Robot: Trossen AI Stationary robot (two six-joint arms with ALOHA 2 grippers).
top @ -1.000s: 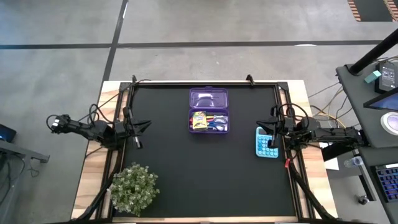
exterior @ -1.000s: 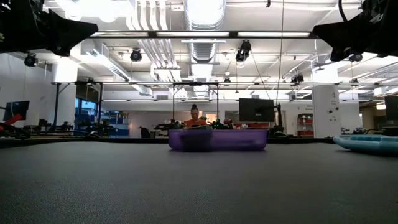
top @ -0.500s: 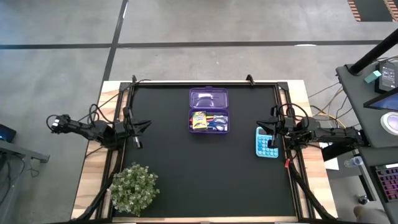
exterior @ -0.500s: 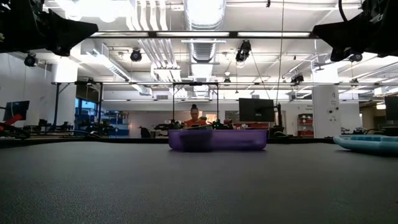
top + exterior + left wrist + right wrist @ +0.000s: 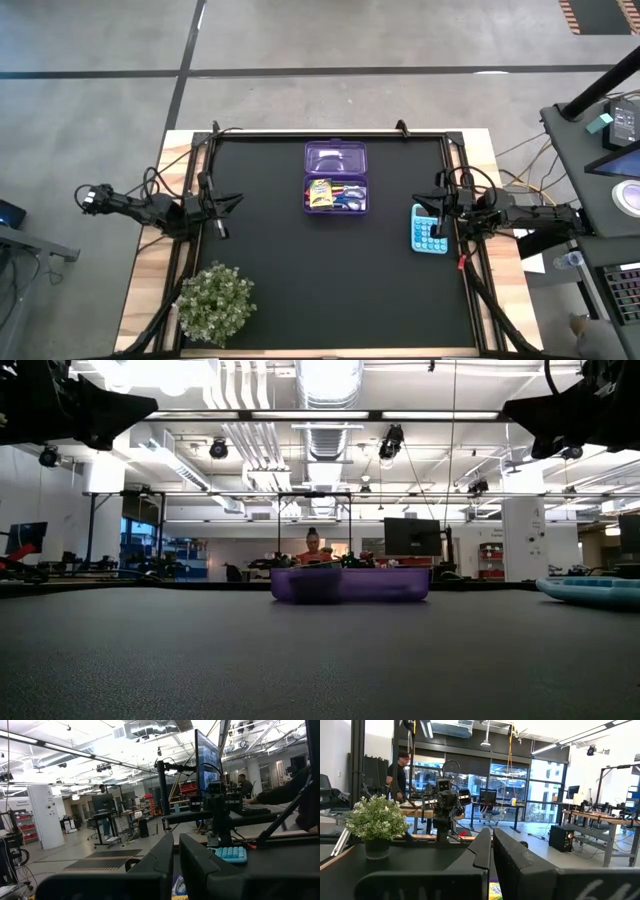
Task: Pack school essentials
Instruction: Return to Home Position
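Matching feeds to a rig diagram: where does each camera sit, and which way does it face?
High view: above the table, looking straight down; both arms, left gripper and right gripper, at its sides.
Low view: table height, facing the purple box; arms darken its top corners.
Left wrist view: faces across to the right arm and calculator, over its own fingers.
Right wrist view: faces the left arm and plant, over its own fingers.
Shared: calculator shows in high, low and left wrist views.

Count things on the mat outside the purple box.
2: blue calculator at the right edge by the right claw; potted plant at the high view's lower-left corner. Nothing looks hidden.
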